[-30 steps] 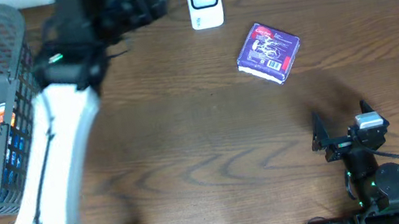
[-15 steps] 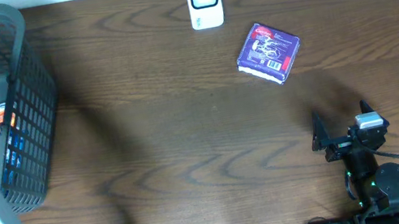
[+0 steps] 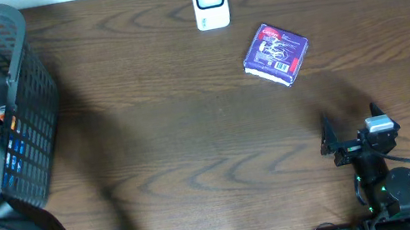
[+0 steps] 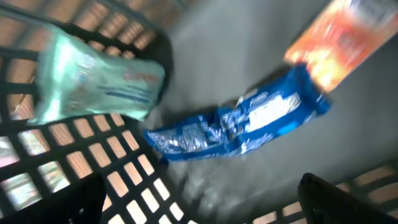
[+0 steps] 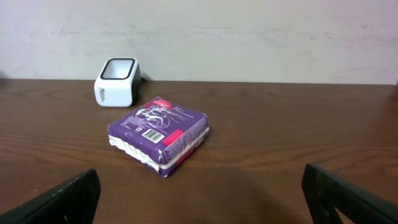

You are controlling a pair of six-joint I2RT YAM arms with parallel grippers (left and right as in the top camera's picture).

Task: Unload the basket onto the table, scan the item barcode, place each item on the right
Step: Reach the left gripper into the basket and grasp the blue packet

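So no scan underway that I can see: nothing is held up to the scanner (image 3: pixel 209 0), which sits at the middle of the table's (image 3: pixel 191 134) far edge

Left gripper (image 4: pixel 199 200) is down inside the basket (image 3: pixel 32 120) at the far-left corner, jaws spread wide, nothing between them. Blue packet (image 4: pixel 239 124) lies flat on the basket floor just ahead of it, my guess for the item to pick. Mint packet (image 4: pixel 93 78) leans by the mesh wall, orange packet (image 4: pixel 345 37) overlaps the blue one's end

Right gripper (image 5: pixel 202 196) is released too, parked near the near edge on the right side, facing the purple pack (image 3: pixel 275 53), which lies near the far edge right of the scanner, label with barcode up. Can't tell whether that one is scanned or waiting

Left to do, as I judge it: grasp, lift out, present the barcode to the scanner

Room: basket walls are tight around the left jaws, and the rim must be cleared on lift. Table middle between basket and scanner is open, easy path
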